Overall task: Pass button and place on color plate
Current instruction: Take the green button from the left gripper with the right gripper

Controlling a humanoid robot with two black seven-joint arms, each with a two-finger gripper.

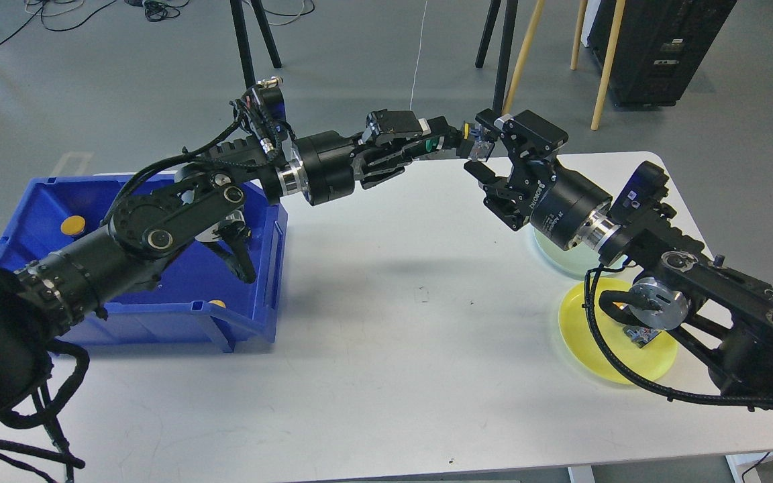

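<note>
Above the far edge of the white table (386, 315), both grippers meet in mid-air, with bare tabletop open beneath them. A blue plastic bin (31, 221) sits at the table's left edge, holding a yellow round button (72, 225). Near the table's right edge lie a smooth yellow plate (581, 335) and a pale green plate (547, 251). The left gripper (461, 142) is narrowly closed on a small button (475, 149); the right gripper (482, 157) stands at that button, its fingers spread around it.

"ROBOTIQ" — on the right gripper (484, 157) body
</note>
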